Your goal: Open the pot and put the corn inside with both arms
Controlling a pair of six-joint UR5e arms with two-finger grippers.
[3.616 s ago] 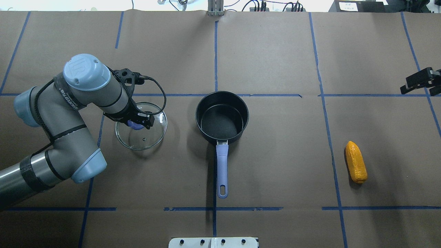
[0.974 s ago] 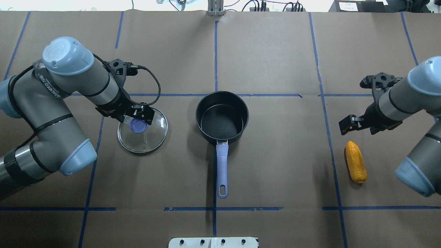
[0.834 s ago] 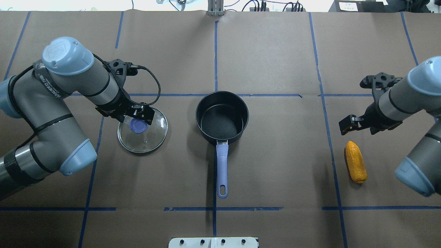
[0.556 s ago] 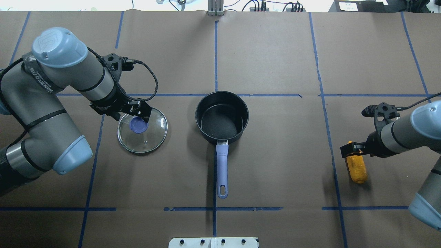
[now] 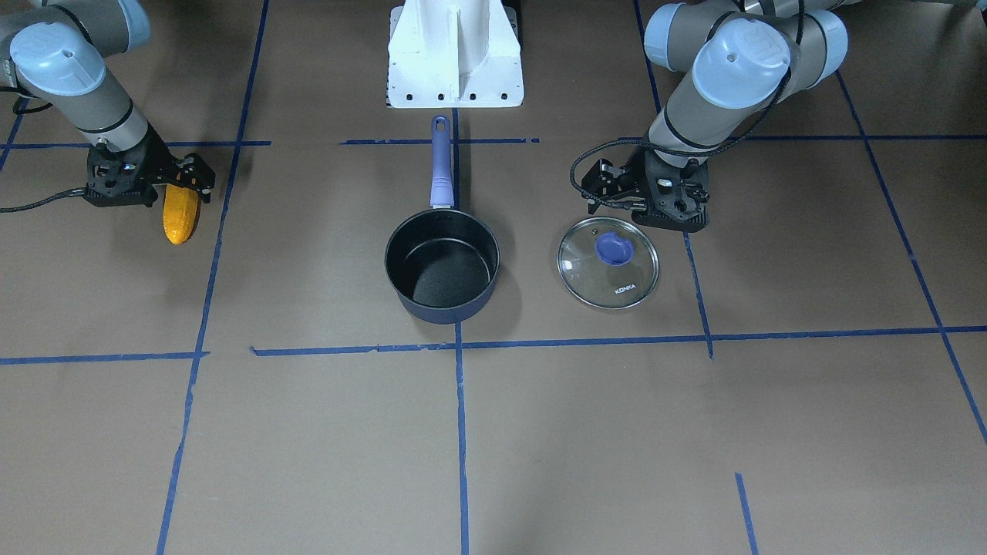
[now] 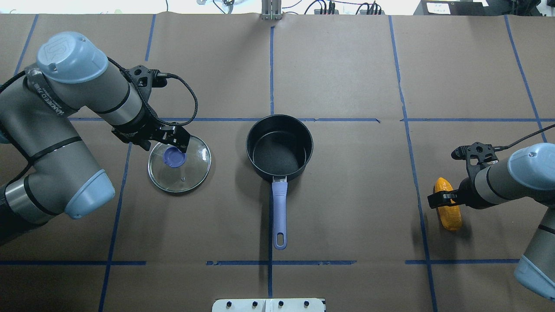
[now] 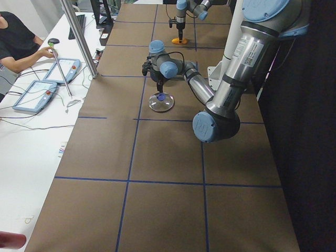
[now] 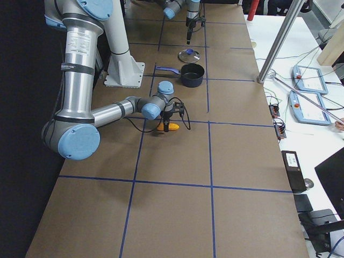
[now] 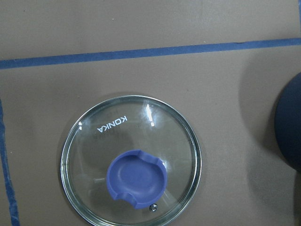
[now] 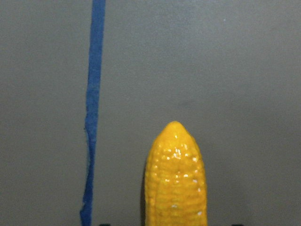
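Note:
The dark pot (image 6: 279,147) stands open in the middle of the table, its purple handle (image 6: 279,208) pointing at the robot; it also shows in the front view (image 5: 442,266). The yellow corn (image 6: 449,214) lies on the right, also in the right wrist view (image 10: 175,179). My right gripper (image 6: 443,200) is open, with its fingers on either side of the corn's middle. My left gripper (image 6: 177,142) is open and empty, raised just beyond the glass lid's blue knob (image 9: 136,179).
The KONKA glass lid (image 6: 178,164) lies flat on the table left of the pot, a hand's width away. The robot's white base (image 5: 455,50) is behind the pot handle. Blue tape lines cross the brown table cover. Operators' tablets (image 7: 37,94) lie on a side table.
My right arm has come down and toward the robot, from beyond the corn onto its middle. My left arm has drawn back a little from the lid, which it has set down and let go.

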